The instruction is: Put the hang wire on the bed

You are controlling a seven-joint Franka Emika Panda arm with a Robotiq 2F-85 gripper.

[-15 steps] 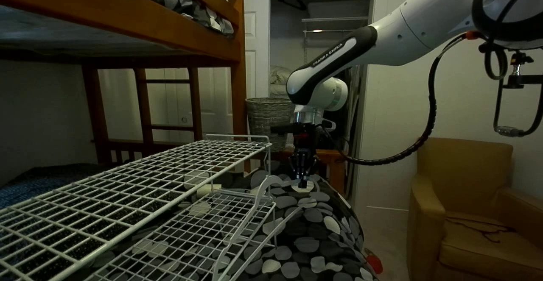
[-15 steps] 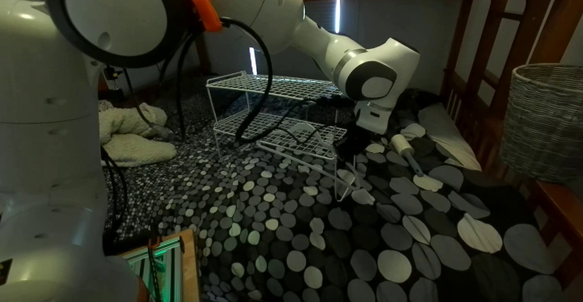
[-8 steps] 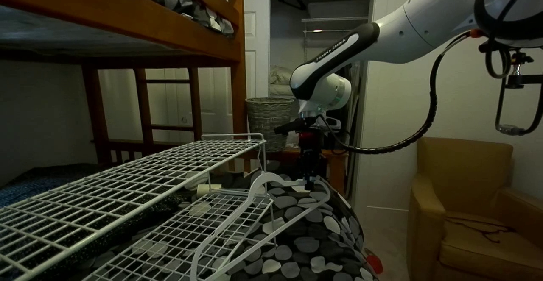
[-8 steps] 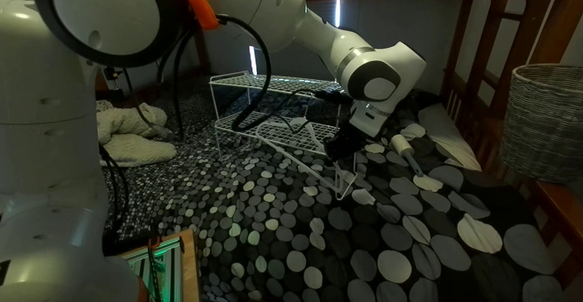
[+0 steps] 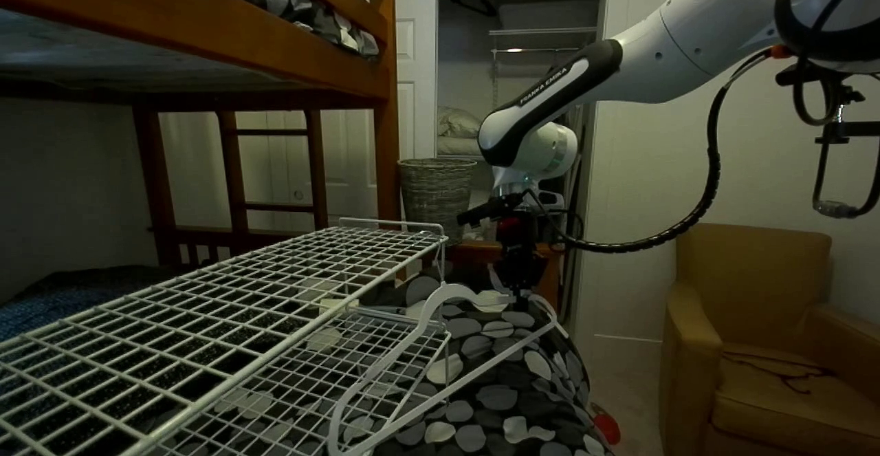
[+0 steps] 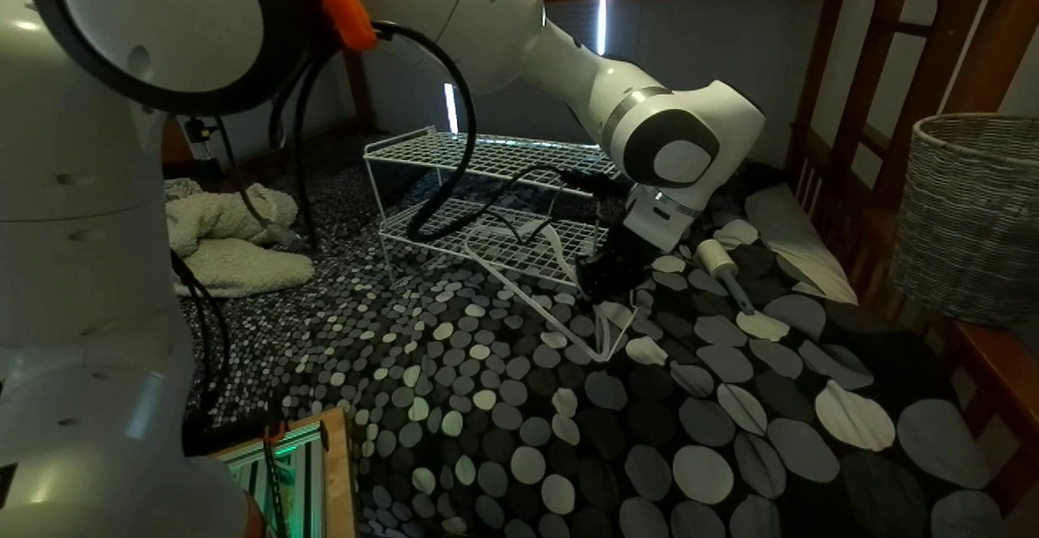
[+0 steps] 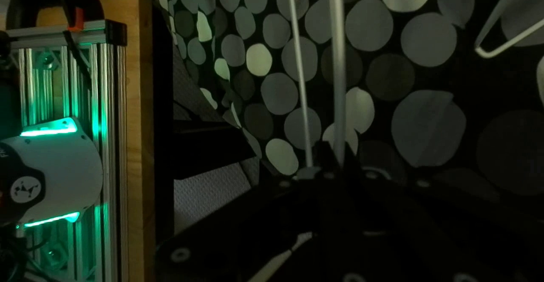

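Above the lower bunk, the gripper pinches the white clothes hanger; pickup looks done, while laying it down and letting go seem left.

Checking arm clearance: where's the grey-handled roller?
In an exterior view, the grey-handled roller lies on the bed, right of centre, with the pincer to its left and the wicker basket to its right.

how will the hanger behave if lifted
The hanger is probably stiff: its lower bar runs straight. It may swing, as the gripper holds it towards one end. It could snag the rack, which it overlaps in both exterior views.
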